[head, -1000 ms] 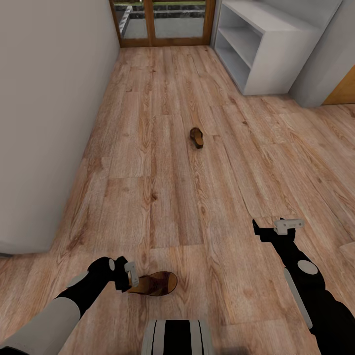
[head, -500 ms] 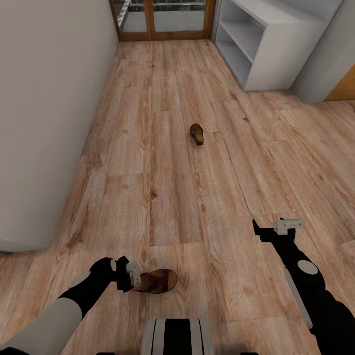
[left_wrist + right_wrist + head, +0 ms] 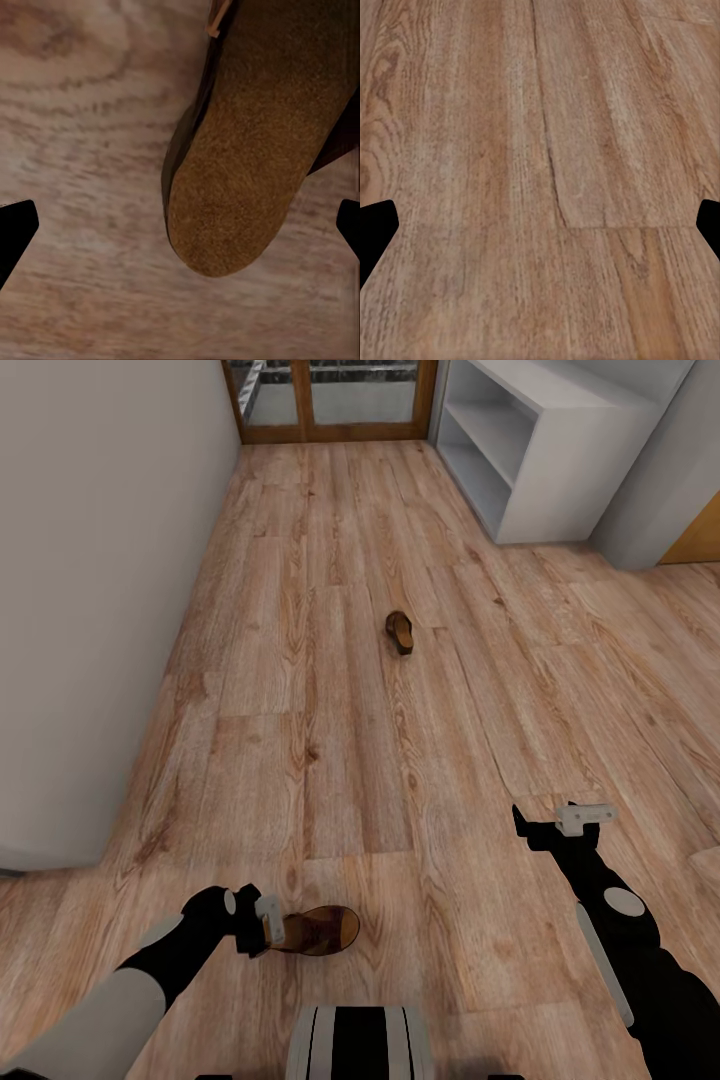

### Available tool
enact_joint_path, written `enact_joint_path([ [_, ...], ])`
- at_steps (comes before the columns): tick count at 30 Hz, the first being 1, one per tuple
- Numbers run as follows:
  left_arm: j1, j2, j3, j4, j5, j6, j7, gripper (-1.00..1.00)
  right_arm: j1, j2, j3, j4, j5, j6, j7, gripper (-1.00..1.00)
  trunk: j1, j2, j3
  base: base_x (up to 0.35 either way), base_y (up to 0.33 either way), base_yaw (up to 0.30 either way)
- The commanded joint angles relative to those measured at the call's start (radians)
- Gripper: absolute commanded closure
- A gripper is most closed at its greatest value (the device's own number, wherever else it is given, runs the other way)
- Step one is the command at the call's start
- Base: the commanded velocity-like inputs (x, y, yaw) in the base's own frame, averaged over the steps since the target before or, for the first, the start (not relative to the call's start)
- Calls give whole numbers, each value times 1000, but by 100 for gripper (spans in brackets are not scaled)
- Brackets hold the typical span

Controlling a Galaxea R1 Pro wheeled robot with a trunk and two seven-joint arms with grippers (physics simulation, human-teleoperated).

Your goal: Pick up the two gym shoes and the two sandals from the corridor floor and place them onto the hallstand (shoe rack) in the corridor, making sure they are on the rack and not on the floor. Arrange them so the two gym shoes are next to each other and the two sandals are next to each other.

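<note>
Both arms reach forward and low, jaws spread wide.

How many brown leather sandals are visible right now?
2. One brown leather sandal lies at the left gripper; the other brown sandal sits mid-corridor on the wood-plank floor. More may be out of frame.

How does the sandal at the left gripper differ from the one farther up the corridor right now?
The near sandal lies crosswise at the left gripper, while the far sandal lies roughly lengthwise along the planks with no gripper near it. The near sandal is far from the hallstand; the far sandal lies closer to it. Both are brown and both rest on the corridor floor, not yet on the rack.
</note>
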Motion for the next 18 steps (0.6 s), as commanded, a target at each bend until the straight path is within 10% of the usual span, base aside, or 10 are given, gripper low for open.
enact_joint_path([
  [1, 4, 1, -4, -4, -2, 6, -4, -100, 0, 0, 0, -2, 0, 6, 2, -100, 0, 0, -1, 0, 0, 0],
  [18, 45, 1, -4, -8, -2, 5, 108, -100, 0, -1, -1, -2, 0, 6, 2, -100, 0, 0, -1, 0, 0, 0],
])
